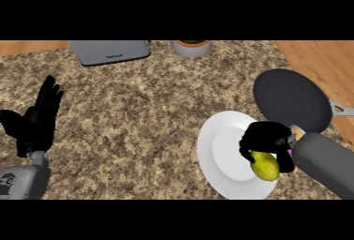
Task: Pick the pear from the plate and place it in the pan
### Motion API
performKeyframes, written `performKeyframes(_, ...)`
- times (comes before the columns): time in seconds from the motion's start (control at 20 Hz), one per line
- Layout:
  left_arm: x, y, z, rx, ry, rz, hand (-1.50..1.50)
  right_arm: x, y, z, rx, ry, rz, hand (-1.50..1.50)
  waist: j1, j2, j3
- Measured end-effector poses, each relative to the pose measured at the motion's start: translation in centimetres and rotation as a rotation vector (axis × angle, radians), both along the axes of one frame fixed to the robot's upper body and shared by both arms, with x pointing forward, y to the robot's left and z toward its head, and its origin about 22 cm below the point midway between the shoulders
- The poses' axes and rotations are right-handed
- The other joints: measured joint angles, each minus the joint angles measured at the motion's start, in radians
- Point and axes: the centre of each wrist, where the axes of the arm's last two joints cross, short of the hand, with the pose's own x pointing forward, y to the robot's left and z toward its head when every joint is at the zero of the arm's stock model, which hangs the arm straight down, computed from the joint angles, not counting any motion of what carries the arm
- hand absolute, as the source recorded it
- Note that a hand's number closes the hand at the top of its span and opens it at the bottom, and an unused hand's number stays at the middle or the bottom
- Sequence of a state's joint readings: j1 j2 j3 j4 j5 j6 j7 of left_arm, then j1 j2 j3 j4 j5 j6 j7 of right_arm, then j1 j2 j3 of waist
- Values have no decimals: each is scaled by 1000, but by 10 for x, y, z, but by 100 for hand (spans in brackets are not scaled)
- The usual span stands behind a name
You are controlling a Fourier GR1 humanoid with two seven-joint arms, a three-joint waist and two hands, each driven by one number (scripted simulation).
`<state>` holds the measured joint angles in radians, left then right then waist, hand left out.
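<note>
A yellow-green pear [265, 166] lies on the right part of a white plate [221, 154] at the lower right of the counter. My right hand [266, 138] sits over the plate with its fingers curled round the pear's upper end, hiding that part. A dark round pan [290, 98] rests just beyond the plate to the upper right, its grey handle [342, 110] pointing right. My left hand [38, 119] rests open at the left edge, fingers up.
A grey toaster [110, 51] stands at the back left of the speckled counter. A small pot with a brown top [191, 47] stands at the back centre. Wooden surface [321, 61] borders the counter at the right.
</note>
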<state>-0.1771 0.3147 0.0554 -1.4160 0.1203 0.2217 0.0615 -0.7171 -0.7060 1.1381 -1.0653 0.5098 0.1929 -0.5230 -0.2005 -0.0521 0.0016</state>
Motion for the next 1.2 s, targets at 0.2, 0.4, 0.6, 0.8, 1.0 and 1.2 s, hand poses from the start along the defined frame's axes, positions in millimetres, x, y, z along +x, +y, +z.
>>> performKeyframes(0.2,-8,11,-5,1,17,43,0,15,-11,16,184,-193,-363,150,-26,-15,1)
performKeyframes(0.4,-14,17,-7,3,23,58,0,19,-3,31,383,-343,-644,150,-21,-17,-2)
performKeyframes(0.6,-16,17,-6,-2,17,42,0,17,-2,50,524,-475,-883,150,4,-11,-4)
performKeyframes(0.8,-17,13,-5,-3,1,10,0,3,-1,67,653,-543,-1074,150,38,3,-5)
performKeyframes(1.0,-14,5,2,1,-21,-39,0,-13,-10,92,785,-571,-1246,150,88,20,-4)
performKeyframes(1.2,-2,-3,13,-9,-38,-90,0,-32,-51,104,834,-622,-1382,150,133,36,-2)
